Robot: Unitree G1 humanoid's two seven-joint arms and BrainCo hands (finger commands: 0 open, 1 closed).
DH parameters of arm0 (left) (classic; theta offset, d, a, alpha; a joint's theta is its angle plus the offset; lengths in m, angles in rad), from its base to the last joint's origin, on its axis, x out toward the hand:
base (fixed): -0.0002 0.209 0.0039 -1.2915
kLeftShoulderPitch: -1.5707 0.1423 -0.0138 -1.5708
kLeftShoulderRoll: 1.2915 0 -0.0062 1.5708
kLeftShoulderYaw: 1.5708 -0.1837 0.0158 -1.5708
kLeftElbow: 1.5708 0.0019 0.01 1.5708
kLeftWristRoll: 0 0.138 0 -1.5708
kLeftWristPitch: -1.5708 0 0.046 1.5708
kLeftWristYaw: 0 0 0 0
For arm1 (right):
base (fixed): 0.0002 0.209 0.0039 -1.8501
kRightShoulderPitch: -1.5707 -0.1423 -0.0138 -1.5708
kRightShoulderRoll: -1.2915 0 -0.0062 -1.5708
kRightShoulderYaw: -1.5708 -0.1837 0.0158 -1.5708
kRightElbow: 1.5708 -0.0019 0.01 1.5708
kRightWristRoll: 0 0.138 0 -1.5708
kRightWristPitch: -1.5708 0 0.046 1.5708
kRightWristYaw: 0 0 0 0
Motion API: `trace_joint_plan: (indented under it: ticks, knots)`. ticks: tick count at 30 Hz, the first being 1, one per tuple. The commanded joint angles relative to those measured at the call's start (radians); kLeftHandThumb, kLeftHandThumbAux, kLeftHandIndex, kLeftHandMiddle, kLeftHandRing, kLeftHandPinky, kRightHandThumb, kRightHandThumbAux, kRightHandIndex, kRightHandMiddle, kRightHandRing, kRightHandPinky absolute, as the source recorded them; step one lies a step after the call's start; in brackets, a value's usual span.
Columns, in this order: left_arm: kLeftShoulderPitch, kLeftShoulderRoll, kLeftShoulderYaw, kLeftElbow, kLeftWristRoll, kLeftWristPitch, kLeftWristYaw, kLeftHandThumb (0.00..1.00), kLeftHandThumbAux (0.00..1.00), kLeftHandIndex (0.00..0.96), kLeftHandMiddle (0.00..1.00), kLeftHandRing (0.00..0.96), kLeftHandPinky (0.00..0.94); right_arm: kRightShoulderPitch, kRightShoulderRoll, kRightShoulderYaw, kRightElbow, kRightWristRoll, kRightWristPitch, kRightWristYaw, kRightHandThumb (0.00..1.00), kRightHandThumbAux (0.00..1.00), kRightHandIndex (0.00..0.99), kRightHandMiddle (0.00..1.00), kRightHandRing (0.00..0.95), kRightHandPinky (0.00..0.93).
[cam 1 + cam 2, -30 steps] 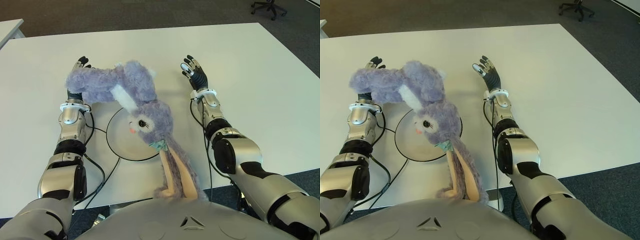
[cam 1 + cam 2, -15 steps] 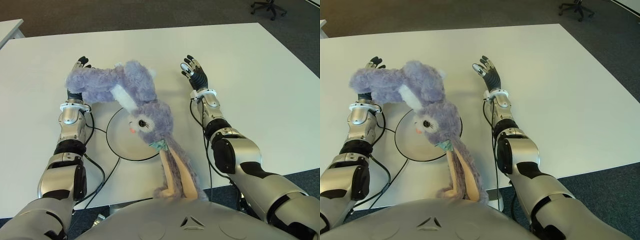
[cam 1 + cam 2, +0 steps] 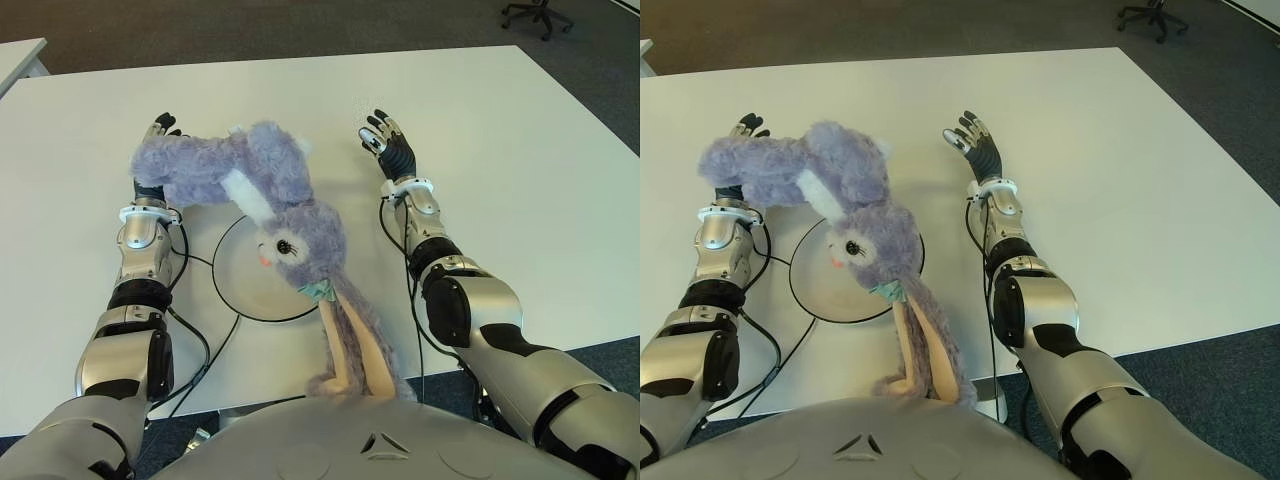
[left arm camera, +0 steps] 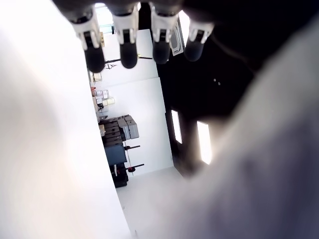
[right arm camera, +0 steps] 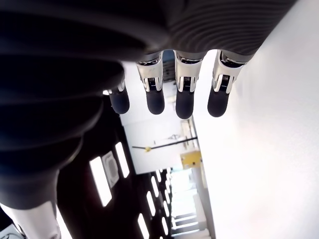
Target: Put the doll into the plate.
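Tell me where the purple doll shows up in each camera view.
Left eye: doll left of centre, draped over the plate.
Right eye: doll farther left, same pose.
Left wrist: blurred grey mass, cannot tell.
Right wrist: not in it.
Shared landmark: the plate.

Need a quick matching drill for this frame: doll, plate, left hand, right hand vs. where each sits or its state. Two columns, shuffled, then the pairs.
Things:
1. doll
2. plate
3. left hand
4. right hand

States:
A. open, holds nothing, on the plate's right
B. flat on the white table, partly covered
C. mostly hidden behind purple plush, fingertips showing
D. draped over the plate, ears hanging past the table's near edge

Pairs: 1-D, 2-B, 3-C, 4-A
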Motion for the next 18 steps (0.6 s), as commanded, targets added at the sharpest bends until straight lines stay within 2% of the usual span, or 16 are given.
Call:
trace_joint_plan:
  ticks: [1, 18]
  knots:
    - [0.098, -0.051, -0.009, 0.075, 0.01, -0.003, 0.001, 0.0, 0.433, 0.004, 0.085, 0.099, 0.144, 0.031, 0.012, -0.007, 0.024, 0.007, 0.015, -0.001, 0.122, 0.711, 0.073, 0.114, 0.114, 0.149]
    - [0.096, -0.053, 0.004, 0.075, 0.003, -0.005, -0.01, 0.0, 0.435, 0.0, 0.088, 0.113, 0.167, 0.029, 0.018, -0.032, 0.022, 0.015, 0.019, -0.028, 0.262, 0.783, 0.153, 0.202, 0.216, 0.261]
